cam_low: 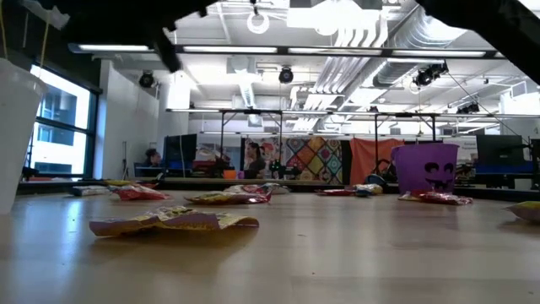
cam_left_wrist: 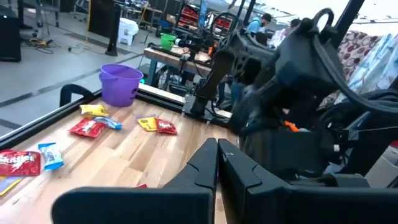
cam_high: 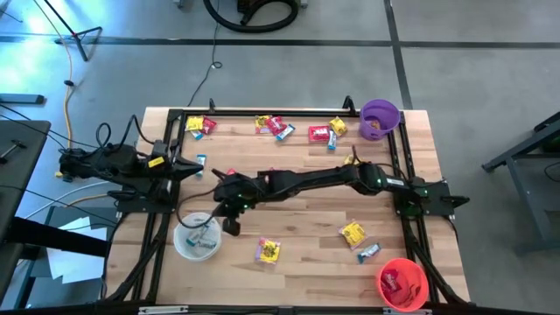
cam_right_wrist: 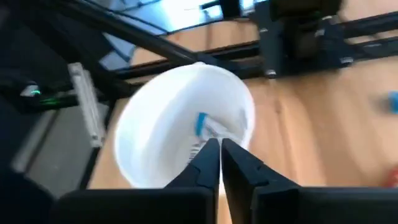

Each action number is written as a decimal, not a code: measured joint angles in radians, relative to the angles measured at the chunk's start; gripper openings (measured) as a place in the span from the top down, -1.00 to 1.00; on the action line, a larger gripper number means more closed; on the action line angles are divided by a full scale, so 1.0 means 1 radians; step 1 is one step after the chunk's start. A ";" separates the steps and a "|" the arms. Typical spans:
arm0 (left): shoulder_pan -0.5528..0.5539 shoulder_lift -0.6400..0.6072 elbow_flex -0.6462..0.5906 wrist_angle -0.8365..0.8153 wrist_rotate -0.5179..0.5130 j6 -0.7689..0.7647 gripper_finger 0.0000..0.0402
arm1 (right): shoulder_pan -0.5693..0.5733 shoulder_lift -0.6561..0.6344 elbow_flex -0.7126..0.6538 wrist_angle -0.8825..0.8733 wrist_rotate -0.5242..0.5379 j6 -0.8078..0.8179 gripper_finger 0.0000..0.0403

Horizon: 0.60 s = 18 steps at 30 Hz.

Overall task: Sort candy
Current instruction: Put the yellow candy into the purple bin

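- Right gripper (cam_right_wrist: 220,148): fingers pressed together, nothing between them, held over the white bowl (cam_right_wrist: 155,124) at the table's front left.
- Inside that bowl lie light blue and white candies (cam_right_wrist: 202,124); the high view shows the same bowl (cam_high: 196,239) with pale wrappers in it.
- The right arm (cam_high: 332,179) reaches from the right side across the middle of the table (cam_high: 297,236).
- Left gripper (cam_left_wrist: 217,152): fingers pressed together, empty, at the table's left edge; in the high view it sits at (cam_high: 194,168).
- A blue candy (cam_high: 200,161) lies just beside the left gripper.
- More candy: a red-and-yellow group (cam_high: 273,126) along the far edge, a yellow one (cam_high: 268,252) near the front, a yellow one (cam_high: 353,233) and a blue one (cam_high: 368,253) at front right.
- Purple bowl (cam_high: 380,118) at the far right corner holds something orange; red bowl (cam_high: 402,283) at the front right corner holds red candy.
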 joint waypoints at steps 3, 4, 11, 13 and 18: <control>0.000 0.001 0.000 0.004 -0.013 0.004 1.00 | -0.007 -0.034 -0.025 -0.080 0.060 -0.035 0.94; 0.000 0.003 0.000 0.009 -0.015 0.006 1.00 | -0.010 -0.041 -0.038 -0.090 0.064 -0.043 0.97; 0.000 0.028 0.000 0.039 0.013 0.007 1.00 | -0.024 -0.096 -0.225 -0.034 0.037 -0.053 1.00; 0.000 0.043 0.000 0.047 0.013 0.007 1.00 | -0.028 -0.135 -0.315 0.040 0.031 -0.037 1.00; 0.001 0.106 0.000 0.042 0.010 0.006 1.00 | -0.035 -0.291 -0.593 0.247 0.028 0.056 1.00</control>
